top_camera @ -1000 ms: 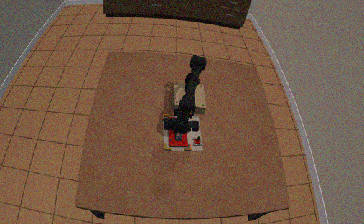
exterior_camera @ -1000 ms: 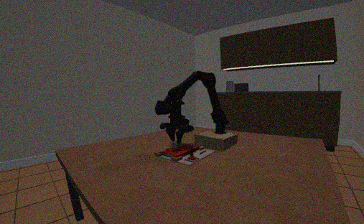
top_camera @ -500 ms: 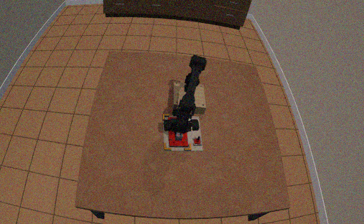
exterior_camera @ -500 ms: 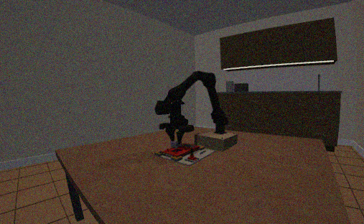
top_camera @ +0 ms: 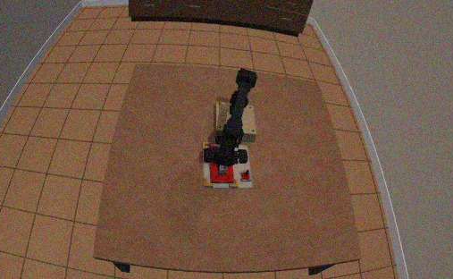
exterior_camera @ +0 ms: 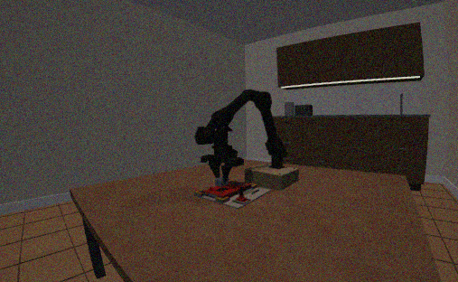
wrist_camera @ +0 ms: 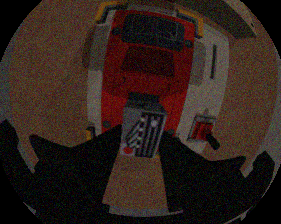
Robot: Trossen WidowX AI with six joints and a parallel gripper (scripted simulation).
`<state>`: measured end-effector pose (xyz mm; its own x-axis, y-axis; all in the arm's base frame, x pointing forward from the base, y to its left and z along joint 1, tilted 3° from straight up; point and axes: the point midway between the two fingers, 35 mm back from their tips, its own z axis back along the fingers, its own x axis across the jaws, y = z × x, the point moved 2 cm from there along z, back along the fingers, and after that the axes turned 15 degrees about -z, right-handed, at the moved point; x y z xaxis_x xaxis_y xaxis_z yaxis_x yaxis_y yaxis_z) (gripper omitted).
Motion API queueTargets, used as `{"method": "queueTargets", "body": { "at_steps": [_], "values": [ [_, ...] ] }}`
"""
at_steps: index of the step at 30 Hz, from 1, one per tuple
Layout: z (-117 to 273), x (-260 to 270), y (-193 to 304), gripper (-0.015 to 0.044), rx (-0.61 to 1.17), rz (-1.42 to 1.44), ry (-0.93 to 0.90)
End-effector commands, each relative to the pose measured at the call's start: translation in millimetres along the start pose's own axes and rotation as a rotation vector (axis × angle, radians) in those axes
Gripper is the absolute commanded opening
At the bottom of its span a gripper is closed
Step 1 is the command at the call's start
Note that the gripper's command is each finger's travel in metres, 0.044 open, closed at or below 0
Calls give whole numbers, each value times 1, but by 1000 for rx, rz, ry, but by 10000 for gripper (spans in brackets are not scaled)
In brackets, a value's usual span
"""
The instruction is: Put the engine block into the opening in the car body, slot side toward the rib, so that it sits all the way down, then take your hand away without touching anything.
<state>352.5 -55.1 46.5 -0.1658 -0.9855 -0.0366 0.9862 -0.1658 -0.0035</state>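
Over the red car body [top_camera: 222, 177] [exterior_camera: 224, 190] [wrist_camera: 147, 75] | pincer [top_camera: 225, 156] [exterior_camera: 219, 178] [wrist_camera: 140, 131] pinches the grey engine block [top_camera: 222, 169] [exterior_camera: 220, 182] [wrist_camera: 143, 131] | block upright at the body's middle; seating depth cannot be told | red-and-black piece [top_camera: 245, 175] [exterior_camera: 241, 198] [wrist_camera: 203, 130] just right of it

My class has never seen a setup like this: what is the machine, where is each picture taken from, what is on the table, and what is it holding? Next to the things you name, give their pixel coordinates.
The machine is a single black robot arm. One picture looks down from above, one looks across the room, and one looks from the wrist past the fingers. On the table [top_camera: 166, 224] [exterior_camera: 294, 235] lies a pale board with a red car body [top_camera: 222, 178] [wrist_camera: 150, 85]; behind it sits a beige block [top_camera: 249, 121] [exterior_camera: 276, 181]. The gripper [exterior_camera: 219, 177] [wrist_camera: 140, 131] is closed on the grey engine block [wrist_camera: 153, 135].
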Motion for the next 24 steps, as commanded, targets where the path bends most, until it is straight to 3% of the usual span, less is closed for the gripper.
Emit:
{"method": "queueTargets", "body": {
  "at_steps": [1,12,24],
  "values": [
    [0,1,1,158,2,-93,-6],
    [0,1,1,158,2,-92,-6],
    [0,1,0,158,1,113,-7]
  ]
}}
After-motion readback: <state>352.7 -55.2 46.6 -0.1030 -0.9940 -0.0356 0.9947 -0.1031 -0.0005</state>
